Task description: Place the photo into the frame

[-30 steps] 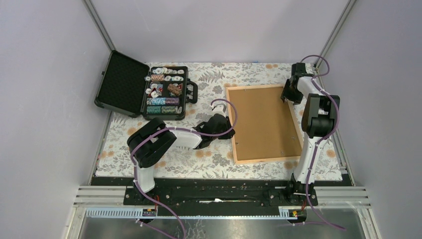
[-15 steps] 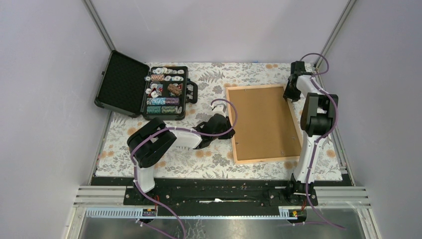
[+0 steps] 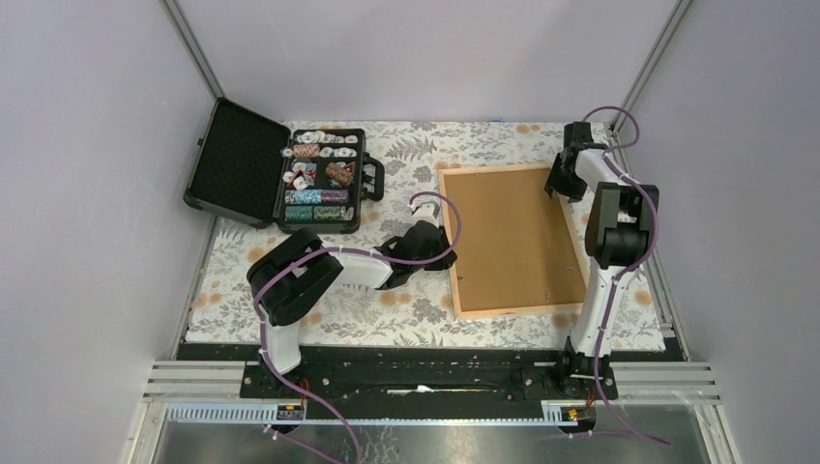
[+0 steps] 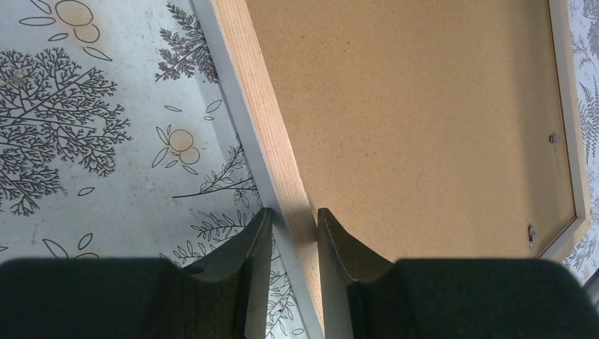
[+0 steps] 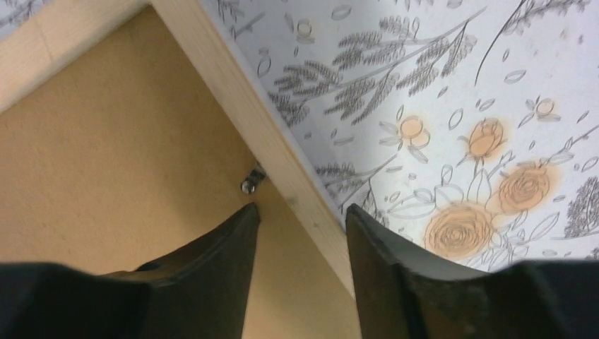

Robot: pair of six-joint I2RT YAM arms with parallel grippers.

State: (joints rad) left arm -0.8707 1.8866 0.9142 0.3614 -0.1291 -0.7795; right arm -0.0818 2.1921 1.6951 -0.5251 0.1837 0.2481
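Note:
The light-wood frame (image 3: 512, 311) lies face down on the flowered tablecloth, and the brown backing board (image 3: 508, 237) fills it. The photo is not in view. My left gripper (image 3: 446, 246) is shut on the frame's left rail (image 4: 258, 106), one finger outside it and one on the board (image 4: 424, 120); its fingertips show in the left wrist view (image 4: 293, 215). My right gripper (image 3: 559, 184) is open and straddles the right rail (image 5: 233, 92) near the far right corner, with one finger over the board (image 5: 120, 141) beside a small metal clip (image 5: 252, 180).
An open black case of poker chips (image 3: 324, 179) stands at the back left, its lid (image 3: 235, 159) laid open to the left. The enclosure walls stand close to the cloth's left and right edges. Another small clip (image 4: 531, 233) sits on the frame's far rail.
My right wrist shifted slightly away from the frame's far right corner and back toward it. The left arm and the frame have not moved.

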